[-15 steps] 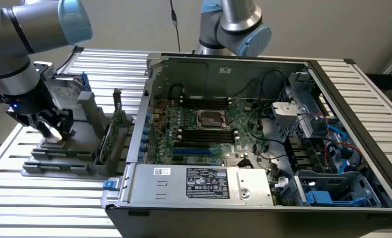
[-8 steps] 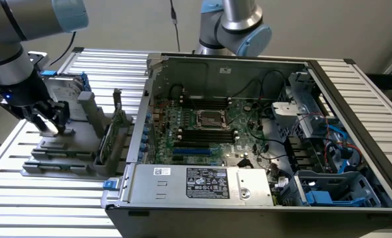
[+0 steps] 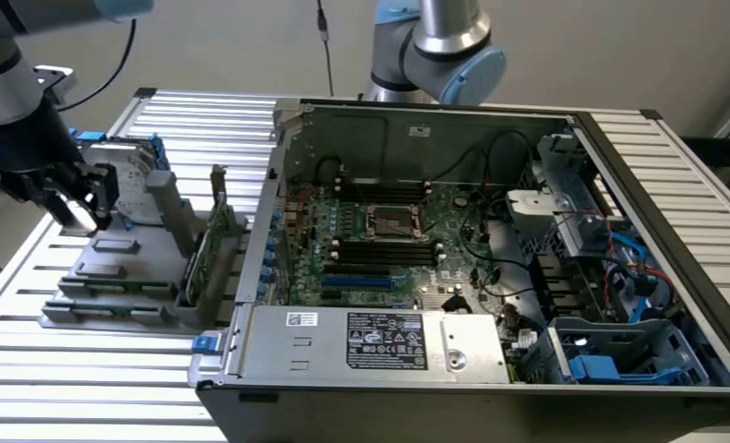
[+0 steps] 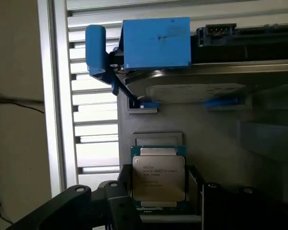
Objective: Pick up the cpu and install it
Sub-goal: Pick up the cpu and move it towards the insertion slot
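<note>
claw (image 3: 77, 214) holds the cpu (image 4: 158, 176) above the grey holder (image 3: 125, 277).

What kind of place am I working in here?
Probably a computer assembly bench: an open computer case with its motherboard exposed, a grey holder and a cpu, all on a slatted metal table.

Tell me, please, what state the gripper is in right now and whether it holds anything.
Gripper: closed; it is holding the cpu over the grey tray.
</note>
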Motion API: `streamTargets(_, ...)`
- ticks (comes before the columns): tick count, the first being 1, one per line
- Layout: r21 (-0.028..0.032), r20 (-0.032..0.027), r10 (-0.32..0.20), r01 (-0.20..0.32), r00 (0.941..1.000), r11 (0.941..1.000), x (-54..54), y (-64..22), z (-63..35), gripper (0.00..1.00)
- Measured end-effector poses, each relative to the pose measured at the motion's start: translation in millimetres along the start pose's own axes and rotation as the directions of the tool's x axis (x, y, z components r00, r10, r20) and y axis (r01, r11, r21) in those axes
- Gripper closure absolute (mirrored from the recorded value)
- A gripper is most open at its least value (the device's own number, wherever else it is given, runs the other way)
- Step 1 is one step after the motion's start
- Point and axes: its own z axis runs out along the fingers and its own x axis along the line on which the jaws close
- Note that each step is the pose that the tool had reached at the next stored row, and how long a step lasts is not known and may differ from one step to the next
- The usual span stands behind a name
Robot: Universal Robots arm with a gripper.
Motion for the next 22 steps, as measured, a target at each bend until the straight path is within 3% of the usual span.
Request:
streamTargets(7, 0.0001, -0.0002, 0.0, 0.0, 1.0, 1.0, -3.5, 2.5, -31.9, 0.45)
streamTargets(22, -0.0009, -0.0072, 0.001, -0.001, 1.0, 1.0, -67.3, 12.2, -102.1, 0.45)
